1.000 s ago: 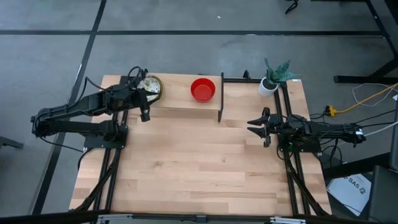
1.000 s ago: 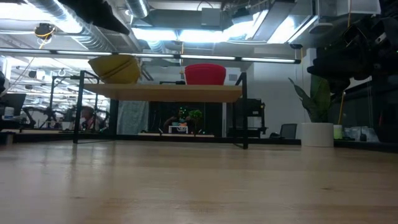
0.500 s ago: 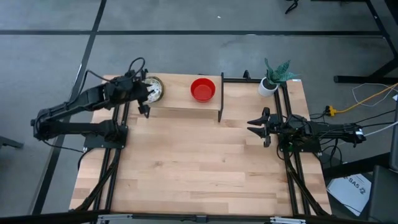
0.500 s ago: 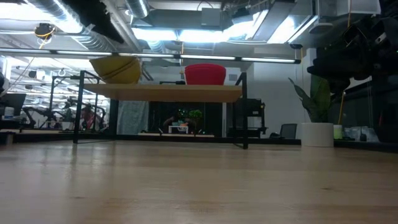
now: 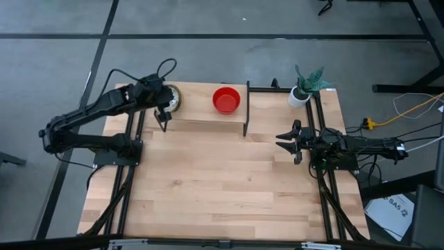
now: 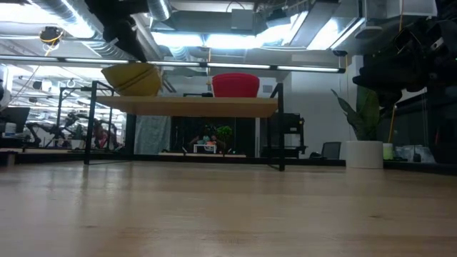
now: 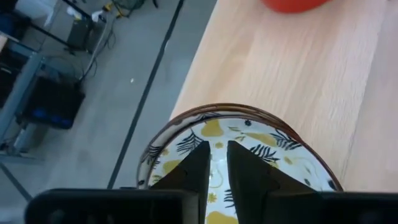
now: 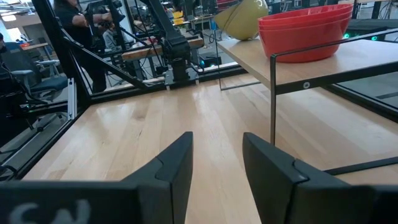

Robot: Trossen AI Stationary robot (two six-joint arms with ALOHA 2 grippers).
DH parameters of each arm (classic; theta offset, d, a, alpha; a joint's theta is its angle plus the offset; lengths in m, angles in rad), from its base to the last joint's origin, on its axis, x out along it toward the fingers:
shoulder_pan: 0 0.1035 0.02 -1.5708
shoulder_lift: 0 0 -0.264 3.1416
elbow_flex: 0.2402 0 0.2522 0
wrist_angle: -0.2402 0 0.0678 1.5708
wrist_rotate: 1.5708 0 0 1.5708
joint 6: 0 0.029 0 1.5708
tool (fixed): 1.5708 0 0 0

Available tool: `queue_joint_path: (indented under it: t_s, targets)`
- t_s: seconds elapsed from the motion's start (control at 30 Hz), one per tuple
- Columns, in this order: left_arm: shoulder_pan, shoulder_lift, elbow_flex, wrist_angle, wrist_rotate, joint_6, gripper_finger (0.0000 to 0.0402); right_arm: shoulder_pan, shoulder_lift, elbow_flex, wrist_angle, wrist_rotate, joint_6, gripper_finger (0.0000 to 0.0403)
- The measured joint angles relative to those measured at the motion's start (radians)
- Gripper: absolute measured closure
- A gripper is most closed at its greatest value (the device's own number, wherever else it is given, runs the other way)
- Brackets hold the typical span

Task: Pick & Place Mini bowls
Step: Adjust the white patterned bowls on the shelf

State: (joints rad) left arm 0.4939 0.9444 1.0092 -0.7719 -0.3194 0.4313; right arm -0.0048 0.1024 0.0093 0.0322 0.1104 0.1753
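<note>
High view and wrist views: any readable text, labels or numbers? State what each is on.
"SA5": printed on the white sheet lying on the floor beyond the table's corner on the right arm's side. The marks next to it are too small to read.
"CN" (a guess): pale letters on the dark body of the right gripper, cut off by the picture's edge, so they can't be read whole.
Nothing else is readable in any view.
</note>
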Motion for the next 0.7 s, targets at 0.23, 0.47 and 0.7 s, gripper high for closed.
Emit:
queue_joint_path:
  t_s: [0.23,0.47,0.7]
  targets:
    - [0.020,0.047,0.000,0.023,0.007,0.009,0.0382,0.000,0.000,0.000,0.000,0.000,0.000,0.0263]
    - [0.051,0.076,0.000,0.069,0.060,0.027,0.0399,0.000,0.000,0.000,0.000,0.000,0.000,0.0263]
    - [0.083,0.091,0.000,0.073,0.123,0.028,0.0399,0.000,0.000,0.000,0.000,0.000,0.000,0.0263]
